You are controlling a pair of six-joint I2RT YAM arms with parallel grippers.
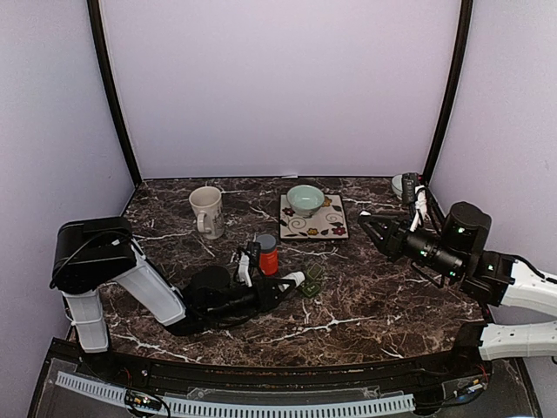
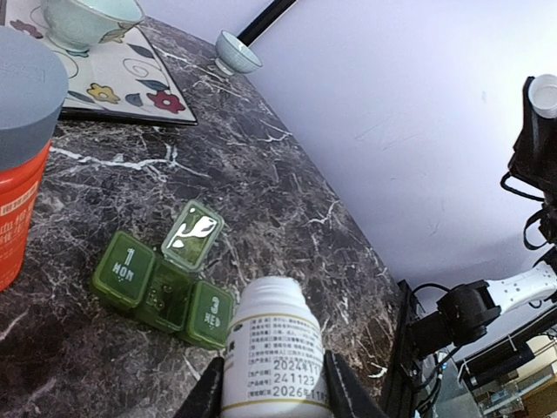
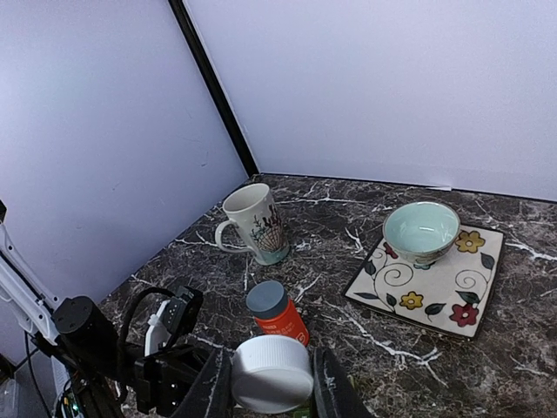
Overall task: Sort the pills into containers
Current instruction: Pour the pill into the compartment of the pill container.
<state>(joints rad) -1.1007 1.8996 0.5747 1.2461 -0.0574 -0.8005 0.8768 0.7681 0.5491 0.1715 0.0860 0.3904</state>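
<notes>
While the left pincer [image 2: 275,394] lies low over the table [image 1: 374,296], its jaws stand partly apart and clamp the body of a white pill bottle [image 2: 277,340], whose neck points forward past the fingertips

Item, pill box [image 2: 161,292]: dark green strip of three joined compartments, on the table just ahead of the left pincer and slightly to its right, under the bottle's neck; whether bottle and box touch cannot be told. End lids marked 1 MON and 3 WED are down; the middle lid stands up, its contents too dim to make out

Item, right pincer [image 3: 271,387]: raised well to the right of the left pincer, jaws partly apart and closed on a white cap [image 3: 271,370], with nothing else in its grip

Item, orange bottle [image 1: 267,254]: grey lid, upright, just left of the left pincer's fingertips and behind the pill box

Item, beige mug [image 1: 207,212]: upright, far ahead and left of the left pincer

Item, floral plate [image 1: 326,225]: square, ahead of the left pincer, carrying a pale green bowl [image 1: 305,199]

Item, small bowl [image 1: 398,185]: at the far table edge, beyond the right pincer
</notes>
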